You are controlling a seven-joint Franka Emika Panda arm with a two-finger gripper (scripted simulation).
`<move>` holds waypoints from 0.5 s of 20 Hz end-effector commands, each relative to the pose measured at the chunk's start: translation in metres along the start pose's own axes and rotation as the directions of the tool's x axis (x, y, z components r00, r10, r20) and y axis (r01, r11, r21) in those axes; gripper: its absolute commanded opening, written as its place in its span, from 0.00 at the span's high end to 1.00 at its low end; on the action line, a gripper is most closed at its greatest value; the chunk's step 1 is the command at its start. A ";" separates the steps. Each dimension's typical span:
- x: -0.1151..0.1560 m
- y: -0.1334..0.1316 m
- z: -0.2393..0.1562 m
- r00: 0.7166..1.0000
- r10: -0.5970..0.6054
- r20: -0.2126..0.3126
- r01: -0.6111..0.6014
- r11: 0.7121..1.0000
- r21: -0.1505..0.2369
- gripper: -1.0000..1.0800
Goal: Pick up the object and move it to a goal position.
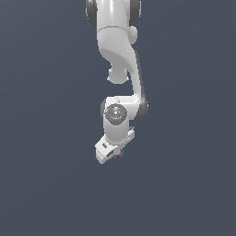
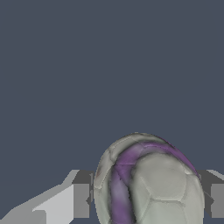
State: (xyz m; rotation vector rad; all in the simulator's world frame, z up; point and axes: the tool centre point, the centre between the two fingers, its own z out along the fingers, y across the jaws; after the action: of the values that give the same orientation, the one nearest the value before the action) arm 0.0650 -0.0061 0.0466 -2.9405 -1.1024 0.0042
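Grey-white ball (image 2: 151, 183) with a purple stripe sits between the jaws, which are clamped against its sides.

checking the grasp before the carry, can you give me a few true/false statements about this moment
1. The ball sits between the gripper fingers. True.
2. The ball is plain red. False: it is pale grey-white with a purple band.
3. In the exterior view, the ball lies far off to the exterior view's left of the arm. False: only a small bit shows at the gripper.
4. A finger shows on each side of the ball in the wrist view. True.
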 end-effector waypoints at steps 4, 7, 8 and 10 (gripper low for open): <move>-0.041 0.010 -0.013 1.000 0.001 -0.001 -0.001 1.000 -0.002 1.00; -0.067 0.015 -0.020 1.000 0.001 -0.001 -0.001 1.000 -0.002 1.00; -0.075 0.017 -0.022 1.000 0.001 -0.001 -0.001 1.000 -0.002 1.00; -0.089 0.021 -0.027 1.000 0.001 -0.001 -0.001 1.000 -0.002 1.00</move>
State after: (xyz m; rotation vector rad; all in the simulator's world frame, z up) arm 0.0183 -0.0710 0.0693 -2.9422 -1.0999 0.0031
